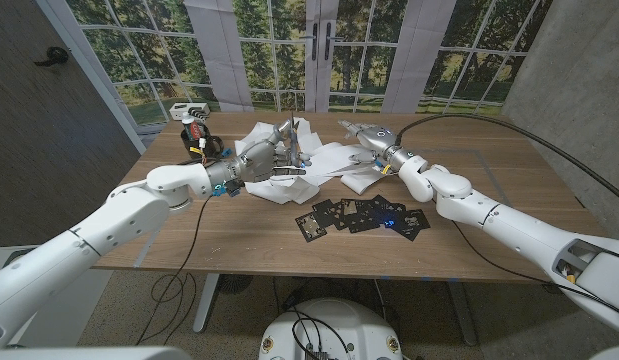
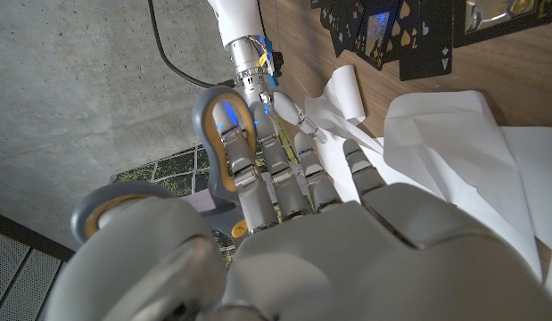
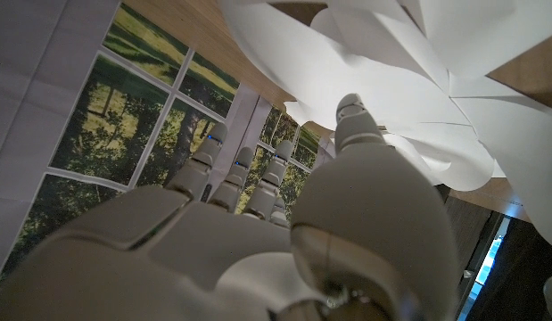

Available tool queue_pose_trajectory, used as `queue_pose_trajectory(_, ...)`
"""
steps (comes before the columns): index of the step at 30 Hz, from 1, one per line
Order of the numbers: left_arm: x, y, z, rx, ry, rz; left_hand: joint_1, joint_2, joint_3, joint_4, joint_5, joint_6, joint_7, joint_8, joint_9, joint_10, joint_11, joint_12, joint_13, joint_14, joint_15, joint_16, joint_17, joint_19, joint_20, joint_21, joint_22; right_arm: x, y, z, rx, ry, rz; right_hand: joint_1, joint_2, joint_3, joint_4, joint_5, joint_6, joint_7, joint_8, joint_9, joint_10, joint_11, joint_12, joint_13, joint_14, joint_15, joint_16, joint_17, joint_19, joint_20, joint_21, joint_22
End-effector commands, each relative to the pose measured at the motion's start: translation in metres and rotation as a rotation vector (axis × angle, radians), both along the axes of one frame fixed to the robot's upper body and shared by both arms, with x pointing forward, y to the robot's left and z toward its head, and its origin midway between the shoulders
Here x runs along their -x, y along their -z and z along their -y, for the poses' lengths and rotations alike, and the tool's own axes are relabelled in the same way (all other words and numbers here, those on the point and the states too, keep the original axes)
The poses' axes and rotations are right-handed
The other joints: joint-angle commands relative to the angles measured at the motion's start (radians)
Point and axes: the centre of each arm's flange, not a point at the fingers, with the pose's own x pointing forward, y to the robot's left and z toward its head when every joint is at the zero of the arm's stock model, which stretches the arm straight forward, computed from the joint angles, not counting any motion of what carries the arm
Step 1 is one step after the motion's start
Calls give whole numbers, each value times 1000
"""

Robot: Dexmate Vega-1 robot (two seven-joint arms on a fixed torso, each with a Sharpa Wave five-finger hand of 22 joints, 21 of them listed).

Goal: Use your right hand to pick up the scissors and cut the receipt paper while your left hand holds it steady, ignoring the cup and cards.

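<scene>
My left hand (image 2: 284, 232) is gripping the scissors (image 2: 218, 134) by their gray handles, over the receipt paper (image 1: 319, 160) heaped mid-table. Right hand (image 1: 374, 140) is above the paper, open and empty. Paper's thin and floppy, so hold an edge.

White crumpled receipt paper (image 1: 324, 160); black cards (image 1: 361, 215) (pale pips, blue glints) at 5 o'clock of it; grey-handled, yellow-lined scissors (image 2: 213, 120); brown wood-grain table (image 1: 489, 200).
</scene>
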Motion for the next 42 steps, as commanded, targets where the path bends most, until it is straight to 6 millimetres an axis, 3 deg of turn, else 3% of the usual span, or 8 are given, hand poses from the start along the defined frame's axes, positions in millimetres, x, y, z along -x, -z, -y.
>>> queue_pose_trajectory(1,3,1,-1,2,7,3,0,3,-3,7,6,-61,68,-1,1,-2,-3,9,6,9,-4,-3,3,2,8,-3,1,-2,6,-1,25,20,-21,28,0,4,-9,-3,-11,-1,5,1,-11,2,-11,4,-41,-135,-14,-7,-23,-14,-14,2)
queue_pose_trajectory(22,6,4,0,8,15,-4,2,7,-2,8,8,-61,69,-1,3,-1,-4,13,2,11,-7,-5,3,3,8,-4,1,-8,16,1,60,63,-76,66,9,13,-5,-9,-32,-2,6,2,-85,6,-58,9,-96,-121,-22,-34,-53,-24,-35,0)
queue_pose_trajectory(29,7,4,1,6,19,-7,2,8,-2,9,8,-61,70,-1,3,0,-4,14,0,10,-6,-6,3,3,8,-4,1,-13,22,2,58,78,-57,80,35,24,0,-7,-40,-18,7,2,-121,7,-72,16,-112,-124,-18,-45,-71,-43,-44,0)
queue_pose_trajectory(32,7,4,1,5,22,-5,2,8,-2,9,8,-61,70,-1,3,0,-5,14,-1,11,-7,-6,3,3,8,-4,1,-14,24,4,47,85,-61,92,51,32,-1,-6,-32,-32,11,2,-120,6,-70,20,-110,-136,-13,-48,-75,-61,-46,0)
queue_pose_trajectory(37,8,5,2,5,26,-5,2,9,-1,10,9,-62,69,-2,3,1,-3,15,-1,13,-7,-6,3,4,8,-4,1,-15,25,4,47,94,-65,104,63,40,-3,-4,-37,-33,10,2,-126,10,-70,25,-112,-135,-11,-52,-77,-66,-46,0)
queue_pose_trajectory(42,8,6,3,7,28,-8,1,11,-1,11,9,-62,70,-2,3,-2,-4,16,0,13,-8,-6,3,4,8,-4,1,-17,27,5,46,98,-69,125,73,50,-7,-2,-29,-38,14,1,-93,5,-55,33,-92,-145,0,-59,-68,-74,-43,0)
